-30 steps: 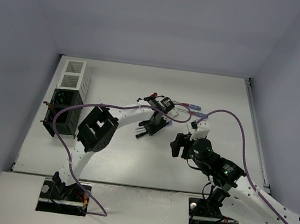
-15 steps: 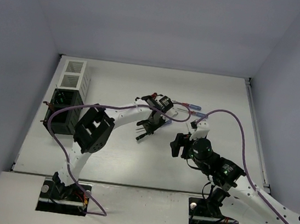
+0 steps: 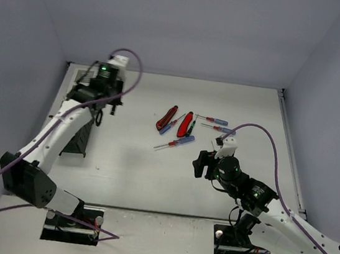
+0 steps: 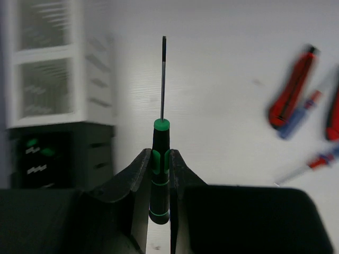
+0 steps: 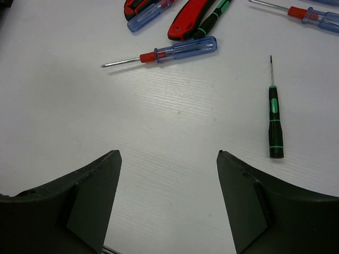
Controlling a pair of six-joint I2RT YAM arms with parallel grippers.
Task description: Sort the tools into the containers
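Observation:
My left gripper (image 4: 158,154) is shut on the handle of a black and green screwdriver (image 4: 160,138), whose thin shaft points away from me. It hangs at the far left (image 3: 107,105), beside a white slatted bin (image 4: 50,69) and a black bin (image 4: 53,153). My right gripper (image 5: 168,153) is open and empty above bare table, right of centre (image 3: 205,162). Ahead of it lie a blue and red screwdriver (image 5: 175,52), a second black and green screwdriver (image 5: 275,121) and a red and black utility knife. The tool pile (image 3: 185,124) sits mid-table.
A black bin (image 3: 77,140) stands under my left arm; other bins are hidden by it. More blue-handled screwdrivers (image 3: 216,120) lie right of the pile. Grey walls close in the table on three sides.

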